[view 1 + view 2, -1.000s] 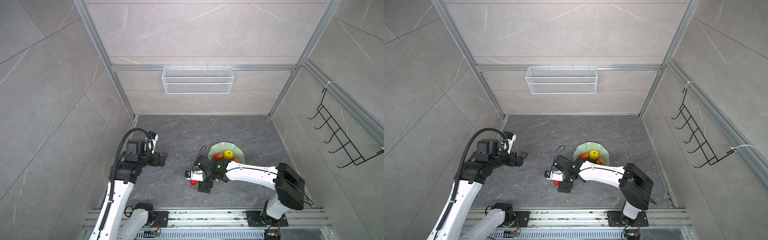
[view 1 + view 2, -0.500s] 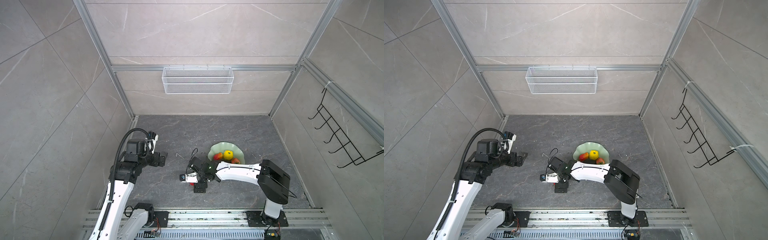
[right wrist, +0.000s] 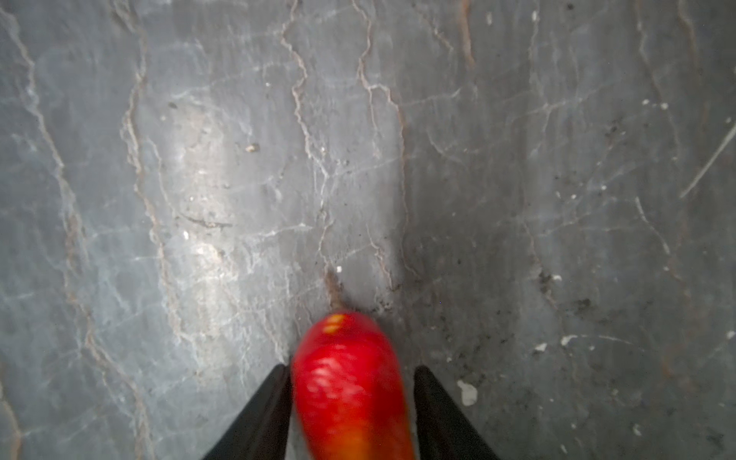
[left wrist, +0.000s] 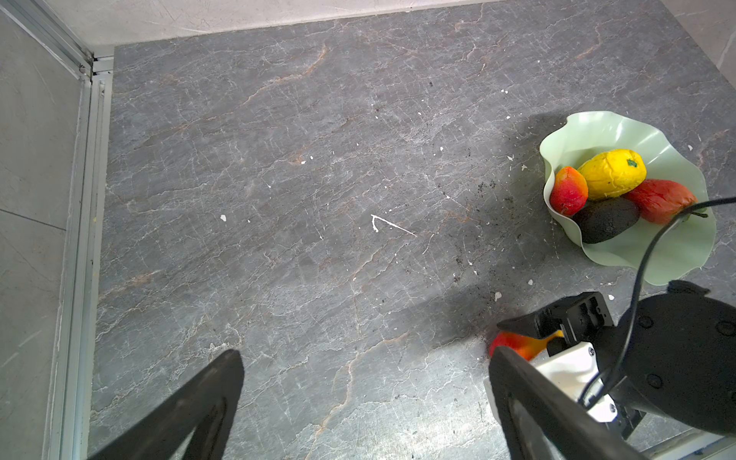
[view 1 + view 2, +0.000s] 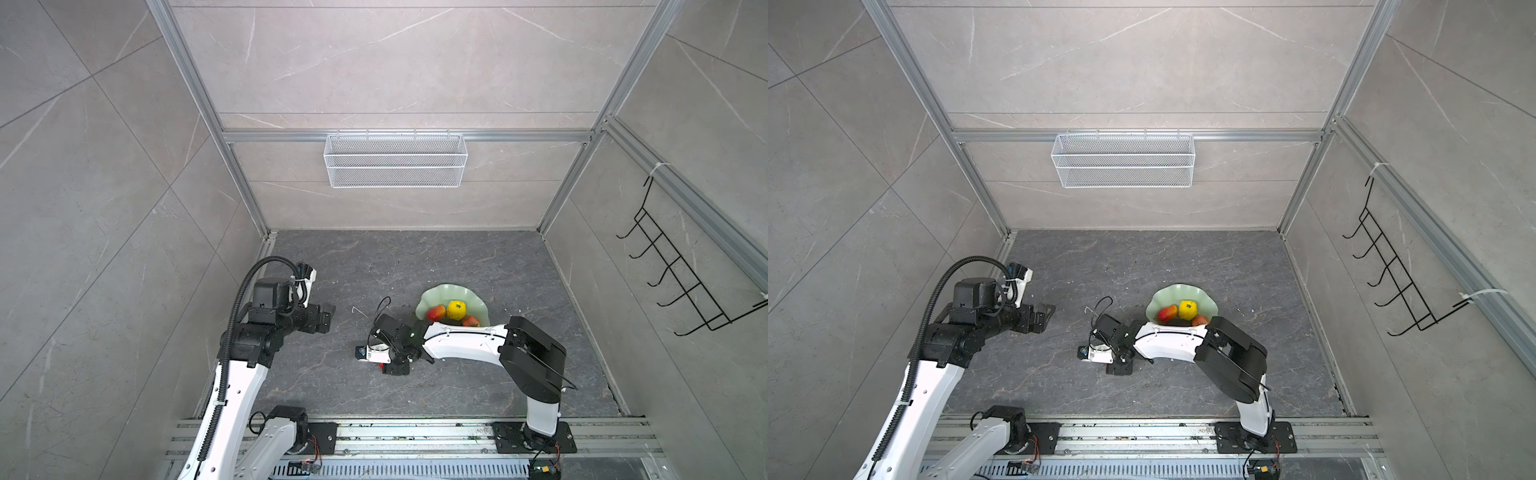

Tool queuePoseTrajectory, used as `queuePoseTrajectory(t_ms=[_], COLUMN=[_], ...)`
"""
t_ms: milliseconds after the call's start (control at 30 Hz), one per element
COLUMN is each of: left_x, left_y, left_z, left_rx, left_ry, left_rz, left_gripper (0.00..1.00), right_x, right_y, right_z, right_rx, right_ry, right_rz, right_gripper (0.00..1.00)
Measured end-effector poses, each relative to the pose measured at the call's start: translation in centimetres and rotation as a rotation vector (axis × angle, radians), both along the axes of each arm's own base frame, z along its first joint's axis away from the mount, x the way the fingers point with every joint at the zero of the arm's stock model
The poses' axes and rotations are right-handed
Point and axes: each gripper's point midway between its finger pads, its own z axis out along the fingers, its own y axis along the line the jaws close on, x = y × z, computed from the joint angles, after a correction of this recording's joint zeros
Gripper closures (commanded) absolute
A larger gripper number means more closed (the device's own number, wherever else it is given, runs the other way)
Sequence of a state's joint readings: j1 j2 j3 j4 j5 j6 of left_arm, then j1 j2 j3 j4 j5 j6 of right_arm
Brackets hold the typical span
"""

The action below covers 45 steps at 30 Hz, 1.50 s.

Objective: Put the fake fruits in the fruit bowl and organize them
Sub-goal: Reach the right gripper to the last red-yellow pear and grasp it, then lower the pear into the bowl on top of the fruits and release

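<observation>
The right gripper (image 3: 351,367) straddles a small glossy red plastic fruit (image 3: 350,398) on the grey marbled worktop (image 3: 239,179); whether it grips cannot be told. The left gripper (image 4: 366,352) hangs open, well apart. Four other plastic fruits (image 4: 609,175) lie in the nearby pale mint-green wavy-rimmed bowl (image 4: 677,255).

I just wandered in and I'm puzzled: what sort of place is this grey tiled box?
Probably a robot test cell, not a home: left arm and right arm bolted to a floor rail, aluminium framing around tiled walls, a bowl of fake fruit.
</observation>
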<state>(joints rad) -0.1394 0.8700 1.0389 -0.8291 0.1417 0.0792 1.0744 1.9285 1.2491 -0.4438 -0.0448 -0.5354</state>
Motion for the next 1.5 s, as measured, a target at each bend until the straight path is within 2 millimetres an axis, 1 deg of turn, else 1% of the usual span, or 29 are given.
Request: queuePoseTrajectory(t_ms=[100,200,300,400,433,500,567,633,700,733,800,900,1033,1133,1333,1400,1500], left_x=[0.0,0.0,0.0,0.0,0.0,0.0,0.0,0.0,0.0,0.0,0.0,0.0,0.0,0.0,0.0,0.0,0.0], left_y=[0.0,0.0,0.0,0.0,0.0,0.0,0.0,0.0,0.0,0.0,0.0,0.0,0.0,0.0,0.0,0.0,0.0], left_z=[0.0,0.0,0.0,0.0,0.0,0.0,0.0,0.0,0.0,0.0,0.0,0.0,0.0,0.0,0.1,0.1,0.1], left_rx=[0.000,0.000,0.000,0.000,0.000,0.000,0.000,0.000,0.000,0.000,0.000,0.000,0.000,0.000,-0.001,-0.001,-0.001], left_ry=[0.000,0.000,0.000,0.000,0.000,0.000,0.000,0.000,0.000,0.000,0.000,0.000,0.000,-0.001,-0.002,-0.003,-0.003], left_rz=[0.000,0.000,0.000,0.000,0.000,0.000,0.000,0.000,0.000,0.000,0.000,0.000,0.000,0.000,0.000,0.000,0.000], left_gripper=[0.00,0.00,0.00,0.00,0.00,0.00,0.00,0.00,0.00,0.00,0.00,0.00,0.00,0.00,0.00,0.00,0.00], right_x=[0.1,0.2,0.2,0.5,0.8,2.2,4.4,7.4,9.8,10.9,12.4,14.0,16.2,17.4,19.0,19.4,19.5], right_y=[0.2,0.4,0.3,0.0,-0.4,-1.3,-2.8,-5.2,-7.4,-8.6,-10.2,-12.6,-14.7,-15.7,-17.3,-17.7,-17.7], right_z=[0.0,0.1,0.1,1.2,2.1,4.6,7.3,9.9,11.3,11.7,11.6,10.4,9.2,8.7,8.3,8.0,7.2], right_rx=[0.000,0.003,0.001,0.028,0.051,0.130,0.224,0.315,0.367,0.383,0.393,0.388,0.393,0.396,0.407,0.402,0.389], right_ry=[0.006,0.007,0.009,0.009,0.007,-0.004,-0.026,-0.065,-0.107,-0.129,-0.151,-0.163,-0.177,-0.191,-0.213,-0.213,-0.205], right_rz=[-0.014,-0.023,-0.031,-0.068,-0.094,-0.175,-0.282,-0.415,-0.534,-0.600,-0.692,-0.820,-0.936,-0.981,-1.033,-1.044,-1.049], right_gripper=[0.64,0.66,0.67,0.67,0.67,0.66,0.66,0.67,0.67,0.67,0.67,0.67,0.68,0.68,0.69,0.67,0.62])
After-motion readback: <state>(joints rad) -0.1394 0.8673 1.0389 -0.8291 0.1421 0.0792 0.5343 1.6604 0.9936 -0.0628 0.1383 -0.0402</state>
